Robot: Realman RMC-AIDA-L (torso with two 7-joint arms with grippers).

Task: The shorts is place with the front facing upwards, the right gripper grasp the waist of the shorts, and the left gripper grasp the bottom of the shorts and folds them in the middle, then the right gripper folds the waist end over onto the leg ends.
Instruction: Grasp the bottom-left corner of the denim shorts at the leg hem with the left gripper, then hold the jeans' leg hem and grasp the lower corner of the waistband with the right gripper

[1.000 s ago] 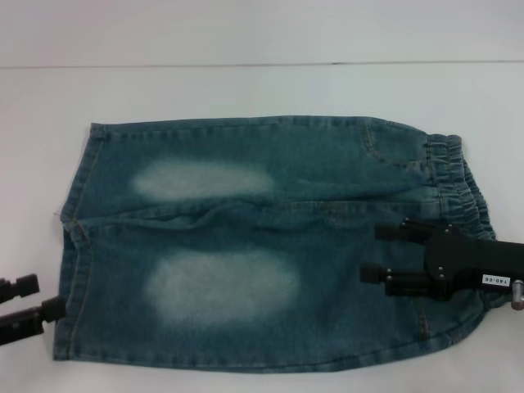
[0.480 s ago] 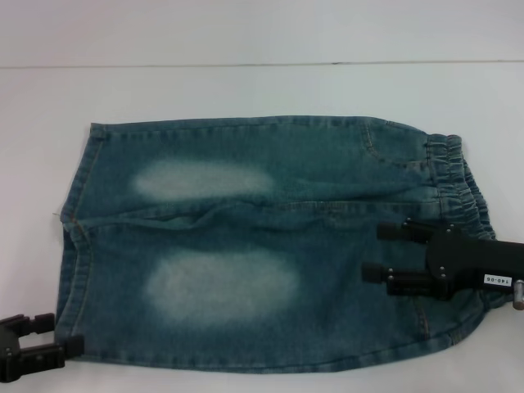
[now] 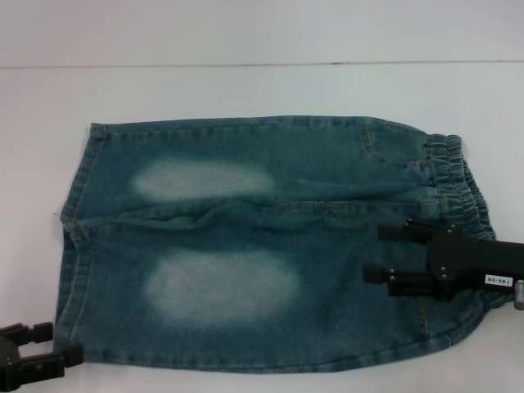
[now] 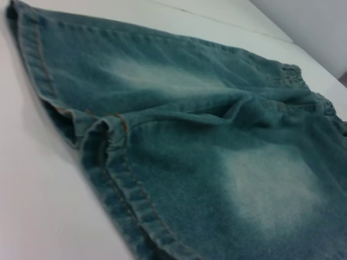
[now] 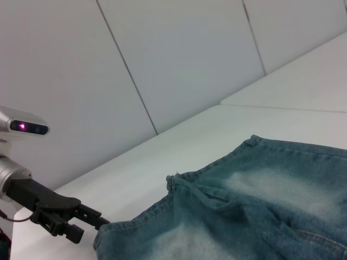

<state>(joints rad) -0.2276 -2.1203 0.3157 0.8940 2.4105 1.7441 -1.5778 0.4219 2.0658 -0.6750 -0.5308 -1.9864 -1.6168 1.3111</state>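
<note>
With the shorts [image 3: 262,246] lying flat, both grippers are hanging open and empty (nothing gripped), the right gripper [image 3: 385,254] over the waist [image 3: 458,184] and the left gripper [image 3: 61,344] beside the leg ends [image 3: 74,246], placed for grasping.

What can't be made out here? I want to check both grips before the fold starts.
- Head view: right gripper hides the waist beneath it; contact unclear.
- Head view: left gripper cut off by the edge beside the shorts.
- Left wrist view: no fingers shown, though most of the shorts is in view.
</note>
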